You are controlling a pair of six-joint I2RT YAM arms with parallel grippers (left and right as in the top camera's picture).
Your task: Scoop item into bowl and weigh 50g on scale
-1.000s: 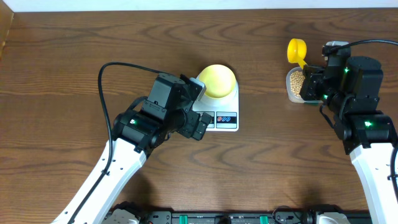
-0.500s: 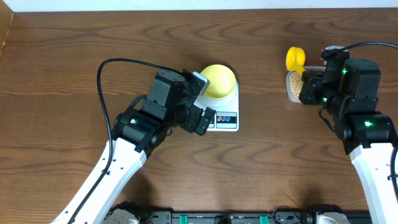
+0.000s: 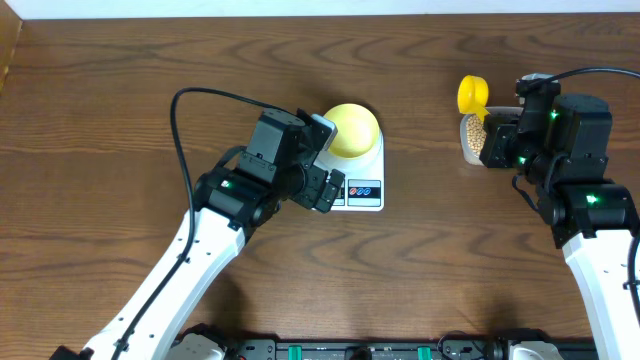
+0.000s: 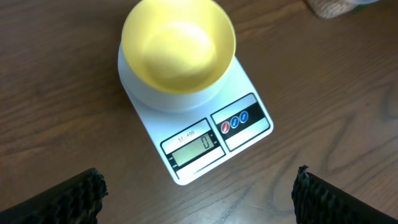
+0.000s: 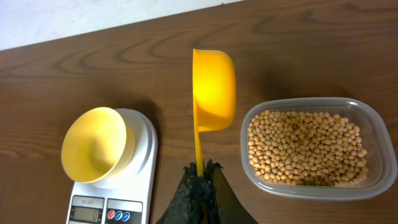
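Yellow plastic is pinched in the right end effector [image 5: 202, 169]: its dark fingers are pressed together on the thin handle of a yellow plastic scoop [image 5: 214, 87]. In the right wrist view the scoop's cup stands at 12 o'clock from the fingers, turned on edge with its mouth toward 9 o'clock, so its inside cannot be seen. Just beside the cup, at 4 o'clock, sits a clear rectangular plastic tub [image 5: 378, 180] holding the tan round beans [image 5: 305, 149], which lie in a flat layer across its floor.

The left end effector [image 4: 198, 177] is spread wide, holding nothing, its two fingers at the lower corners of the left wrist view. It hovers over the 9 o'clock edge of the white flat digital scale [image 4: 252, 84]. The pale yellow round bowl [image 4: 179, 43] rests on the scale's round platform at the 12 o'clock end. The LCD display [image 4: 193, 146] shows a zero, and the coloured buttons [image 4: 234, 121] lie at 3 o'clock from it.

Seen from overhead, the tub lies at 3 o'clock from the scale, well apart from it, on the brown wooden counter [image 3: 100, 100].
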